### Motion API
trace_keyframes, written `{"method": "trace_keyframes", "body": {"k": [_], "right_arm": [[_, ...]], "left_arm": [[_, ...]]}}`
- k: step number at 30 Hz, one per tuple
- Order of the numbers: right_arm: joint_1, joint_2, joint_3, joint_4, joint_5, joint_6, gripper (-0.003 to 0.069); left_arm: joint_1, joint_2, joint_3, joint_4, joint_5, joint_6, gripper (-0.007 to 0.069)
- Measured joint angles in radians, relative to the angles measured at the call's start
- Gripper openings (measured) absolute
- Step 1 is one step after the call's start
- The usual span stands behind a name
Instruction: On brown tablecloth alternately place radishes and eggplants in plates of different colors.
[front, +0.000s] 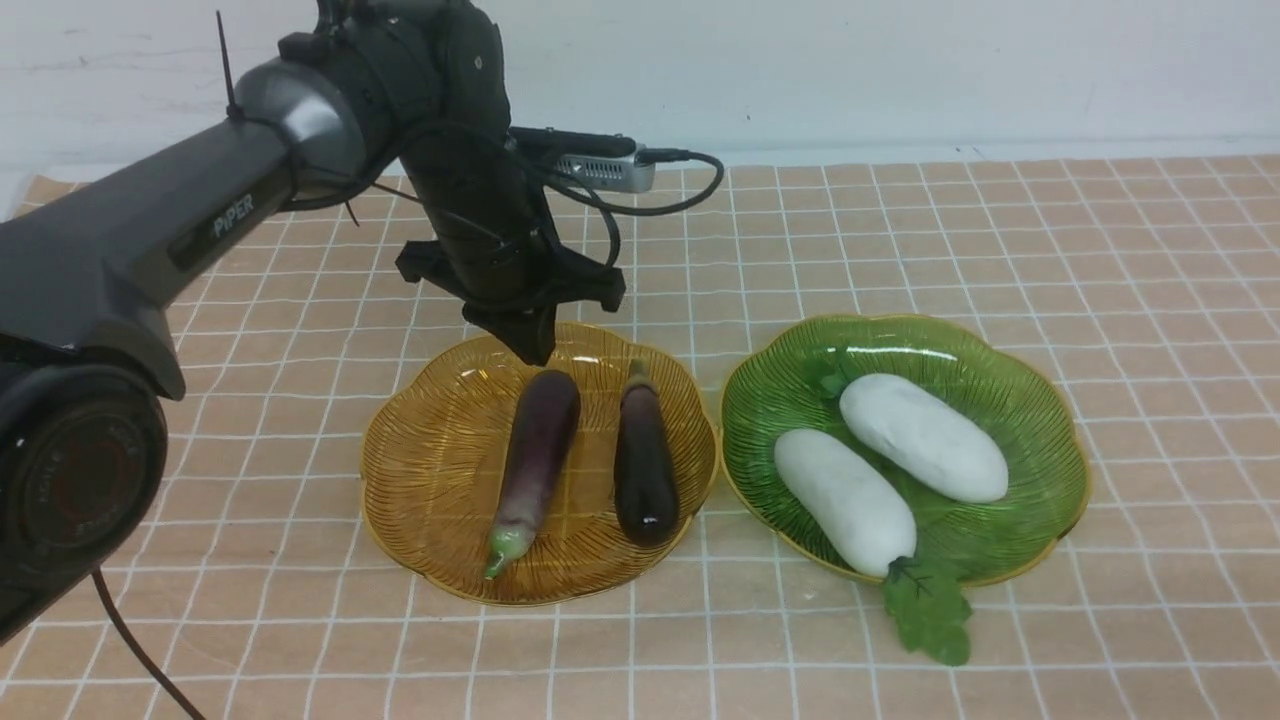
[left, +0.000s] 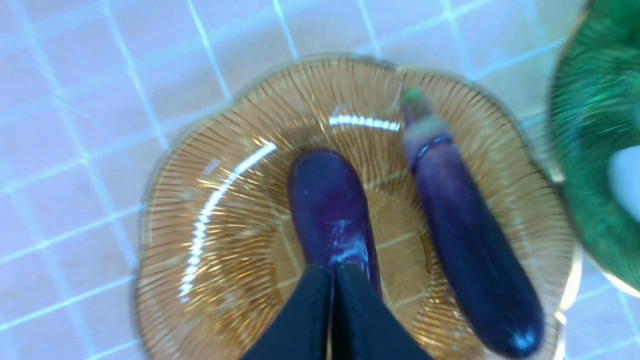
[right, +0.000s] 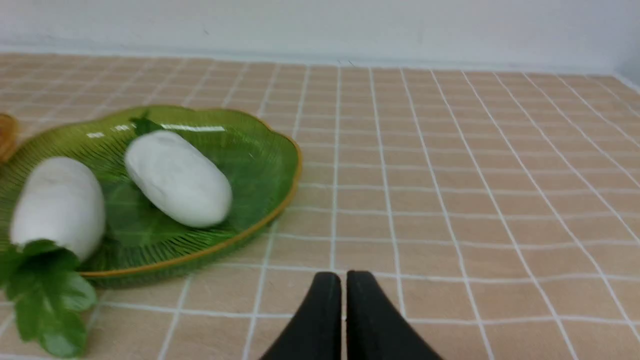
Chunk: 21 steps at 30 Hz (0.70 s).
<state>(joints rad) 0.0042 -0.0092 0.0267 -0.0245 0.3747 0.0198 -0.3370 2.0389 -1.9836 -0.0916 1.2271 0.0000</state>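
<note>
On the brown tablecloth the amber plate holds both eggplants: the paler one and the darker one. The green plate holds both radishes. My left gripper is shut and empty, well above the far blunt end of the paler eggplant. In the left wrist view its fingers hide that eggplant's other end, beside the darker one. My right gripper is shut and empty, well above the cloth beside the green plate. It is out of the front view.
Green leaves of the nearer radish hang over the green plate's front rim onto the cloth. The two plates almost touch. A white wall runs behind the cloth's far edge. The left arm's cable hangs at the near left.
</note>
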Motion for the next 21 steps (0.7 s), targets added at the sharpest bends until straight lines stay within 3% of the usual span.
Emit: {"method": "trace_keyframes", "body": {"k": [6, 12, 17, 21], "right_arm": [[-0.014, 0.0, 0.0, 0.0, 0.008, 0.0, 0.0012], [-0.016, 0.0, 0.0, 0.0, 0.008, 0.0, 0.0012], [-0.016, 0.0, 0.0, 0.0, 0.008, 0.0, 0.0012], [-0.016, 0.0, 0.0, 0.0, 0.008, 0.0, 0.0012]], "left_arm": [[0.0, -0.155, 0.047, 0.026, 0.003, 0.012, -0.0003], [0.0, -0.366, 0.226, 0.062, 0.005, 0.014, -0.0003], [-0.002, -0.709, 0.554, 0.076, -0.005, 0.0, -0.0003], [-0.005, -1.016, 0.921, 0.071, -0.187, -0.016, -0.0003]]}}
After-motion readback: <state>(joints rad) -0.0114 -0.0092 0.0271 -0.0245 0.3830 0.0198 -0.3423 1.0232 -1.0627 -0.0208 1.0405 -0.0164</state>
